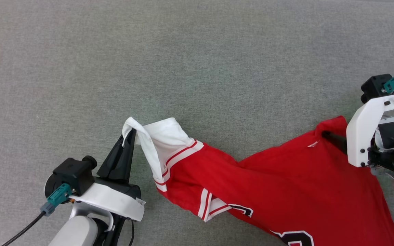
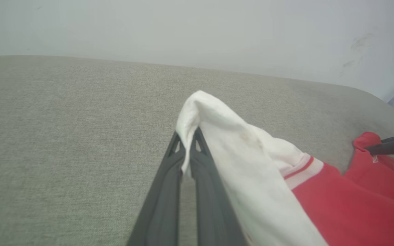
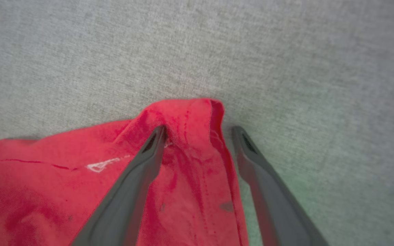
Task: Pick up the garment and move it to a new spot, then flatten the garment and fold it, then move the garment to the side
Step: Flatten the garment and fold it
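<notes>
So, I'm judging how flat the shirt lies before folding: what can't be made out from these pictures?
Head view: the lower part of the garment and its number run off the bottom edge.
Head view: the right gripper sits mostly behind its white bracket.
Left wrist view: the white sleeve drapes over the left gripper, hiding how much cloth is pinched.
Right wrist view: blur leaves the small white mark unreadable.

The garment lies on the pad at the near right, stretched between the left gripper on its left and the right gripper on its right. Its sleeve, the leftmost part, is pinched at the left gripper's tips. Its far right corner sits between the right gripper's spread fingers, one over the cloth, the other just beside its edge.
</notes>
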Robot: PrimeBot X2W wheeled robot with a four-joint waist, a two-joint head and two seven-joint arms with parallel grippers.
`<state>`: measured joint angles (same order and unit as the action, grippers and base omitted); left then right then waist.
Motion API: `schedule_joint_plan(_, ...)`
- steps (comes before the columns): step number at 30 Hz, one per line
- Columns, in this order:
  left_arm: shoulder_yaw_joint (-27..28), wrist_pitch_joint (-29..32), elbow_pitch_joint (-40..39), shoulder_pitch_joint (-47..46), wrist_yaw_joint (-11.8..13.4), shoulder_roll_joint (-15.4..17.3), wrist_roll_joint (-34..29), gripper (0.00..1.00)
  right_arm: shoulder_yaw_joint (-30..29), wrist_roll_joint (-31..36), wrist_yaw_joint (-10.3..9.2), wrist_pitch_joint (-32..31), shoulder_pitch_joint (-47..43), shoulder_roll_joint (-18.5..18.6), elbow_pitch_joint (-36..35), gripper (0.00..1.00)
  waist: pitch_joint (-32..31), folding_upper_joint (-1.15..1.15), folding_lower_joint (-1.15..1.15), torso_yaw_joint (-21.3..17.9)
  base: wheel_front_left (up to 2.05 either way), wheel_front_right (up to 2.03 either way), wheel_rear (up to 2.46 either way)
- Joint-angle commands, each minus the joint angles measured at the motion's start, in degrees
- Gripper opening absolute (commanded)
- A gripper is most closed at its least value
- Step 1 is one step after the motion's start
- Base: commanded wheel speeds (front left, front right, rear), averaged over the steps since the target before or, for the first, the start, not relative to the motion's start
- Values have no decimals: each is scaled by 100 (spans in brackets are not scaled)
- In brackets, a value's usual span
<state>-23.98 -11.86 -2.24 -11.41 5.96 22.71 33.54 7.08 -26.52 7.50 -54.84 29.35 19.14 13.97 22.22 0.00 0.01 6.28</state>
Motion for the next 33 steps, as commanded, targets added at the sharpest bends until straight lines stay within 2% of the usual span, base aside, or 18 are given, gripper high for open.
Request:
schedule_joint_plan(1,-7,-44,26,-79,-28,-21,8,0,195,-87,-2,-249,-304,-115,359,73,6,0,-1,39,0,0,0)
schedule_joint_plan(2,-19,-51,48,-89,-28,-35,12,0,221,-167,-1,-310,-317,-172,399,28,4,0,-1,54,0,0,0)
schedule_joint_plan(3,-25,-54,67,-94,-32,-45,16,0,245,-194,1,-339,-317,-206,415,0,-3,0,-1,66,0,0,0)
schedule_joint_plan(9,1,-94,186,-14,-13,-31,40,0,322,-140,5,-93,-142,41,110,0,-189,0,-1,47,0,0,0)
schedule_joint_plan(13,39,-45,223,-29,-53,104,40,0,309,-28,-3,327,45,210,-105,0,-442,0,-1,-52,0,0,0)
schedule_joint_plan(19,129,270,177,-341,-193,370,133,0,132,263,-3,838,264,182,-44,0,-848,0,-1,-217,0,0,0)
schedule_joint_plan(24,176,678,460,-1155,-428,453,274,0,-125,501,-2,1218,542,13,226,0,-1243,0,-1,-331,0,0,0)
schedule_joint_plan(27,161,925,955,-1790,-616,394,391,0,-188,609,-3,1443,771,-125,444,0,-1440,0,-1,-446,0,0,0)
schedule_joint_plan(33,244,1012,2241,-3164,-814,123,475,0,-384,756,-3,1925,1378,-370,944,0,-1674,0,-1,-620,0,0,0)
